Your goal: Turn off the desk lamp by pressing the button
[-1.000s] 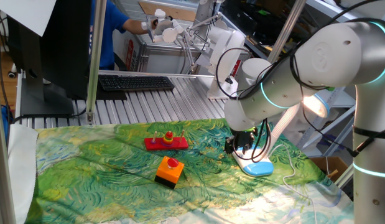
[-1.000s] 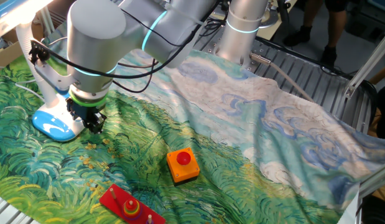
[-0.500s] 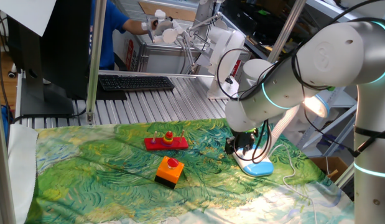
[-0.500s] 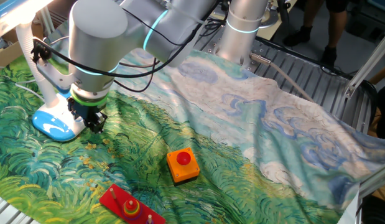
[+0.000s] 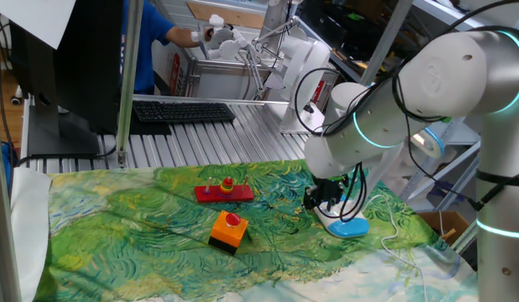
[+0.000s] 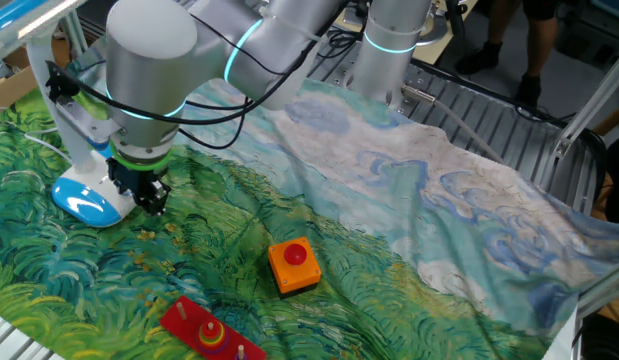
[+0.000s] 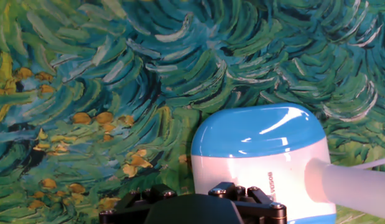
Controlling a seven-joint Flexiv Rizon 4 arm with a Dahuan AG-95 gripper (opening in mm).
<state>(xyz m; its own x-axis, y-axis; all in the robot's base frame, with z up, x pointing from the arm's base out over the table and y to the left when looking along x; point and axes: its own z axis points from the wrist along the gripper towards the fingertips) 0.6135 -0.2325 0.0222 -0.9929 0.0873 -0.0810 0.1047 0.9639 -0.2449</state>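
The white desk lamp stands at the right of the painted cloth. Its oval base (image 5: 351, 226), rimmed light blue, also shows in the other fixed view (image 6: 84, 205) and fills the lower right of the hand view (image 7: 260, 149). Its neck (image 6: 74, 130) rises behind my arm, and its head (image 5: 427, 143) looks dim. My gripper (image 5: 316, 200) hangs low at the far left side of the base, also in the other fixed view (image 6: 149, 198). Only its dark body (image 7: 192, 208) shows in the hand view, and the fingertips are hidden. I cannot make out the button on the base.
An orange-yellow box with a red round knob (image 5: 229, 228) sits left of the lamp, and also shows in the other fixed view (image 6: 294, 265). A red peg board with rings (image 5: 224, 191) lies beyond it. The lamp's white cable (image 5: 397, 228) trails right. A keyboard (image 5: 184, 110) lies behind the table.
The lamp's head glowed bright in both earlier frames and is dim now. My gripper has shifted only slightly by the base.
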